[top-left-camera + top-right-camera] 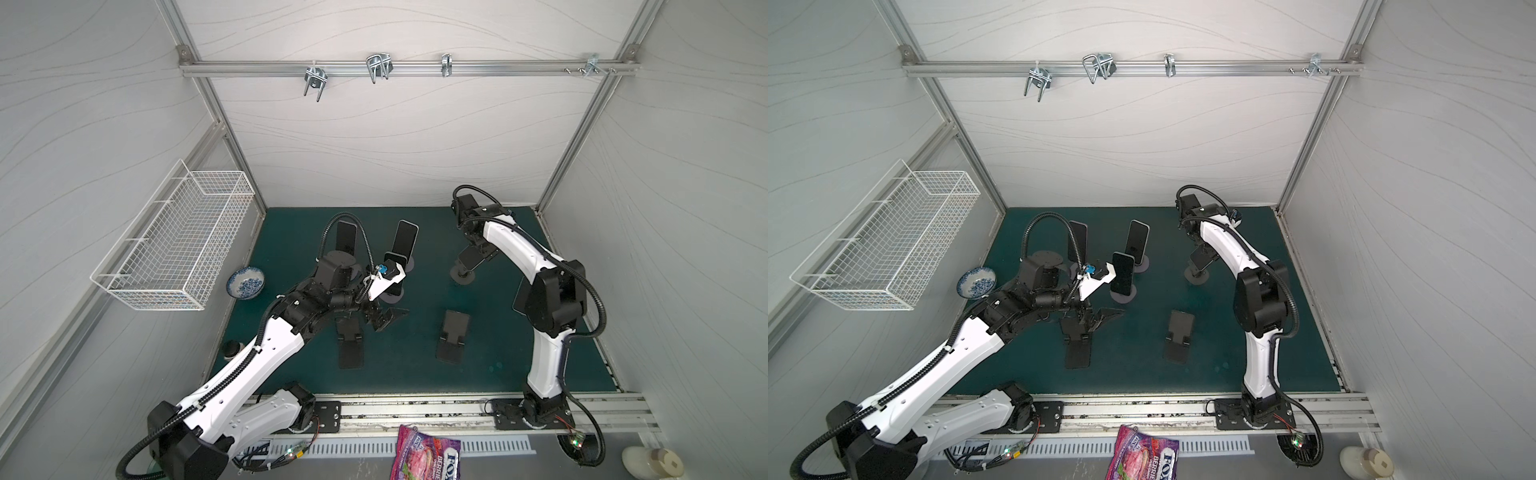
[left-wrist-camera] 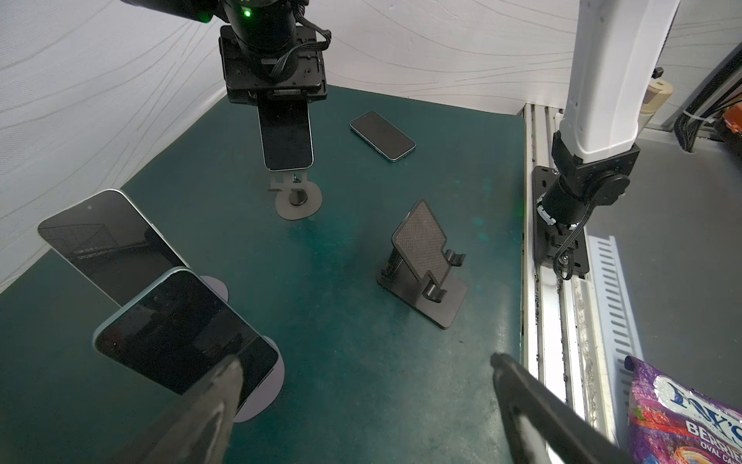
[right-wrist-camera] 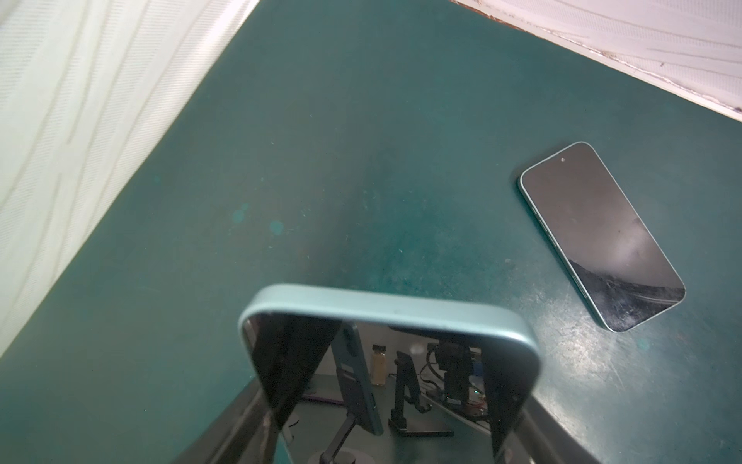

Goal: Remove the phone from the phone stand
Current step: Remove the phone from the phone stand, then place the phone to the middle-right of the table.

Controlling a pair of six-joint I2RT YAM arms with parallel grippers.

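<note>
At the front edge of the bench a purple snack bag [image 1: 424,455] lies by the rail. Just past it, on the green mat [image 1: 498,365], a black folding stand [image 1: 349,340] and a second folding stand [image 1: 453,334] sit well apart, both bare. The left claw [image 1: 388,318] hangs over the mat just beside the first, jaws wide apart, holding nothing. Farther in, a propped phone [image 1: 1123,274] leans on a round base close behind that claw, with a middle phone [image 1: 1137,241] and a left-hand phone [image 1: 1077,239] propped the same way behind it. Off to the right, the right claw [image 2: 283,98] is clamped on the top end of the phone [image 2: 286,138], which hangs upright just above its round-foot stand [image 2: 296,199]. I cannot tell whether its lower edge touches the cradle. Near it a spare phone [image 3: 600,235] lies flat on the mat, screen up. By the left wall sits a blue-patterned bowl [image 1: 246,282], and above it a white wire basket [image 1: 178,241] hangs on the wall.
</note>
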